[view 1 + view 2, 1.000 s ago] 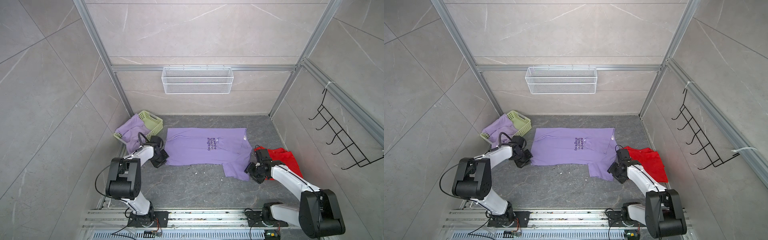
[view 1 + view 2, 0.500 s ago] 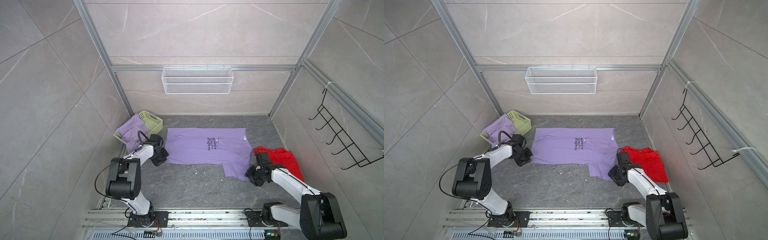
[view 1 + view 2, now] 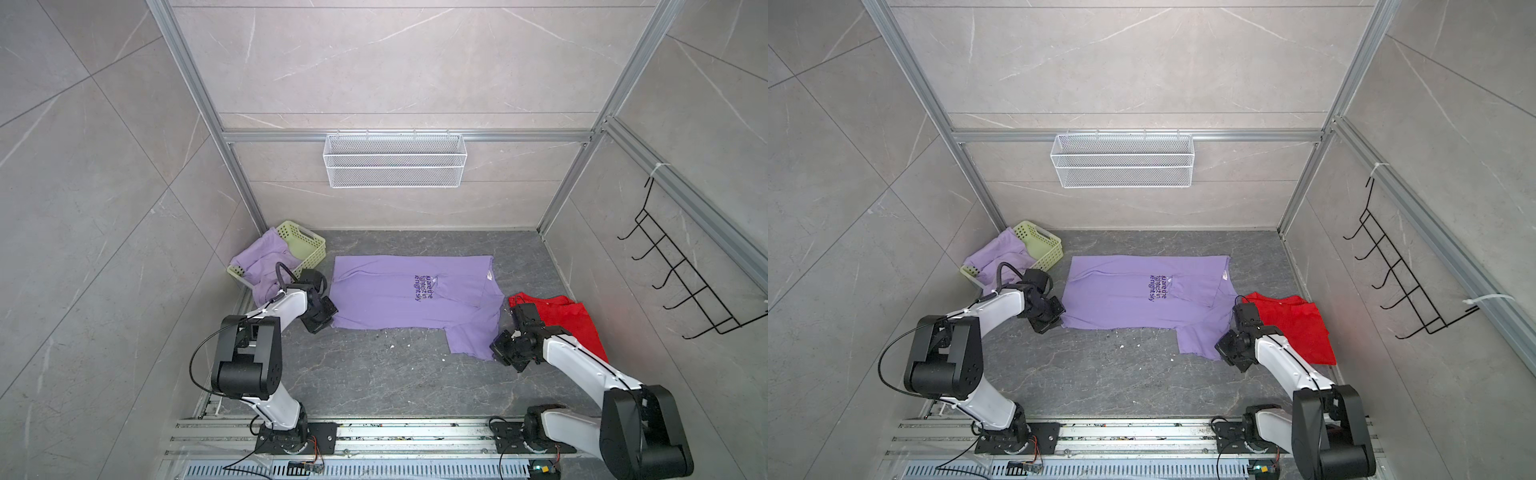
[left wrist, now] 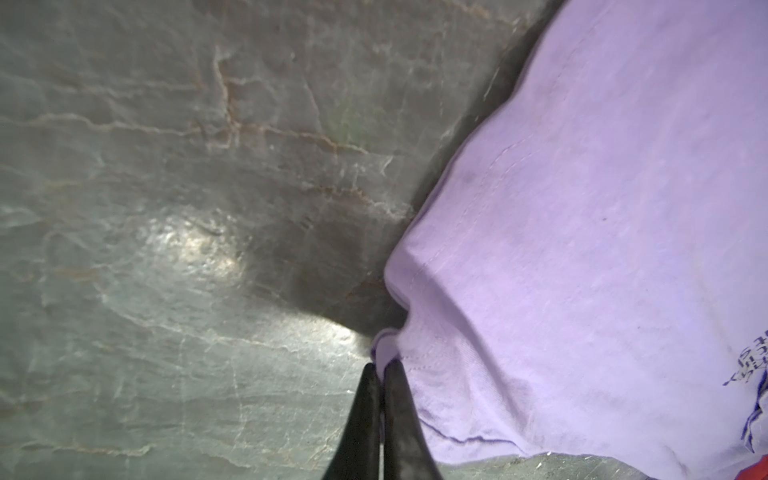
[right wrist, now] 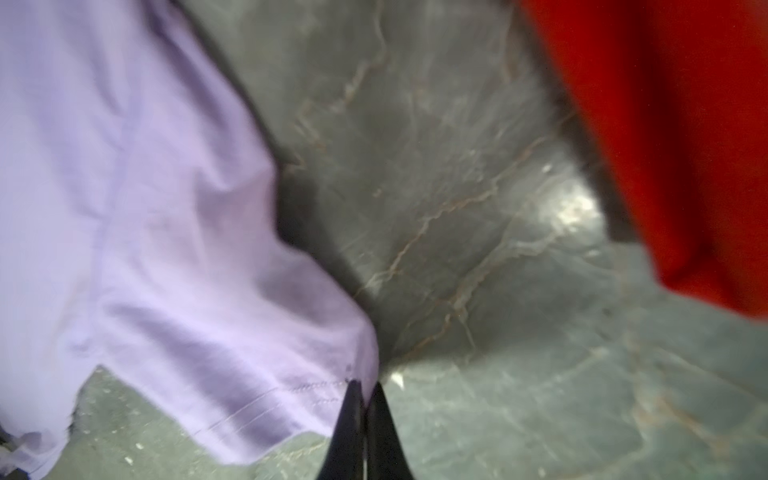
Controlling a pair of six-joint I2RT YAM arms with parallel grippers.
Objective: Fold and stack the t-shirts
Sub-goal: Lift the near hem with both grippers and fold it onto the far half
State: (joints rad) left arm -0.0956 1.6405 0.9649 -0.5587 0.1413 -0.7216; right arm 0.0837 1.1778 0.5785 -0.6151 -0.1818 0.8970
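Printed t-shirt lies spread flat at mid surface. Left tool is clamped on the near hem corner at its left end. Right tool is pinched on the near sleeve's hem, beside a red garment. Second t-shirt is draped over the rim of the green basket

Tee – matt soft cloth; floor prob. glossy stone.
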